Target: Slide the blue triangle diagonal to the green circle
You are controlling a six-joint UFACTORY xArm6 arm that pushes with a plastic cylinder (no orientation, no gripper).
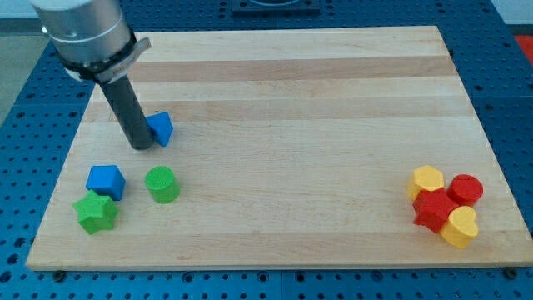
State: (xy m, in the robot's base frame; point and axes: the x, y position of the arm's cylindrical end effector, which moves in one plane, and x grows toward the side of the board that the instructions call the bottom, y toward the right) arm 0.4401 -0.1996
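The blue triangle (pixel 161 128) lies on the wooden board (pixel 283 92) at the view's left, above the green circle (pixel 161 184). My tip (pixel 141 146) rests on the board right against the triangle's left side, above and a little left of the green circle. The rod rises up and to the left from the tip, and hides part of the triangle's left edge.
A blue cube (pixel 106 181) sits left of the green circle, with a green star (pixel 96 212) just below it. At the view's lower right are a yellow block (pixel 426 181), a red circle (pixel 465 190), a red star (pixel 433 209) and a yellow heart (pixel 460 227), bunched together.
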